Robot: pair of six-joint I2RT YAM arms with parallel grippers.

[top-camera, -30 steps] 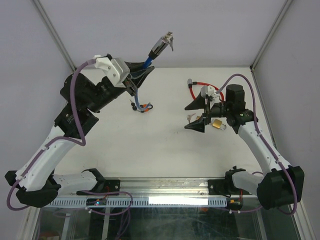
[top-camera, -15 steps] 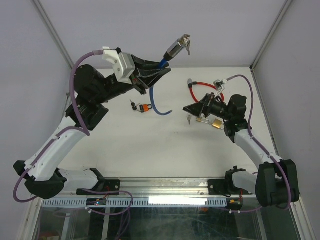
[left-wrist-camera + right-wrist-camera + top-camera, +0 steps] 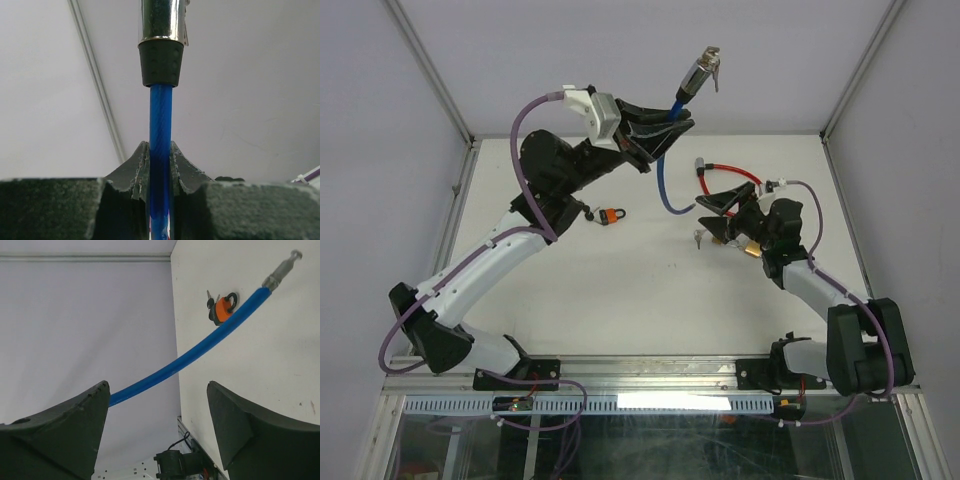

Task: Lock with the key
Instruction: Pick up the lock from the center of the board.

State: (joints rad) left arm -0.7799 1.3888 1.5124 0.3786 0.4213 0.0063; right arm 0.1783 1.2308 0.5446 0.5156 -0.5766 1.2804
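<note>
Upper centre of the top view: left gripper [image 3: 672, 120], lifted well above the desk [image 3: 620, 300], pinched narrow on the blue cable lock [image 3: 665, 165]. Above the fingers, the lock's metal head [image 3: 698, 72], tilted toward the upper right, with a small key-like piece sticking out at its tip. Below the fingers, the blue cable drooping in a curve toward the middle of the frame, its free end close to the red cable lock [image 3: 725, 172]; touching the desk or hanging clear of it, cannot tell.

In the left wrist view, cable upright through the centre, squeezed between both fingers [image 3: 134, 167], black collar [image 3: 161, 62] and chrome head at the top edge.

Right of centre in the top view: right gripper [image 3: 712, 222], well above the desk, jaws spread wide, nothing between them. Just beside it, a brass padlock [image 3: 753, 248] toward the lower right and small keys [image 3: 698, 238] at its left.

In the right wrist view, dark fingers [image 3: 65, 427] at lower left and lower right, well apart. Beyond them, the blue cable crossing diagonally up to its pin end [image 3: 282, 269] in the upper right. Orange padlock [image 3: 224, 307] with keys flat on the desk, upper centre of that frame.
</note>
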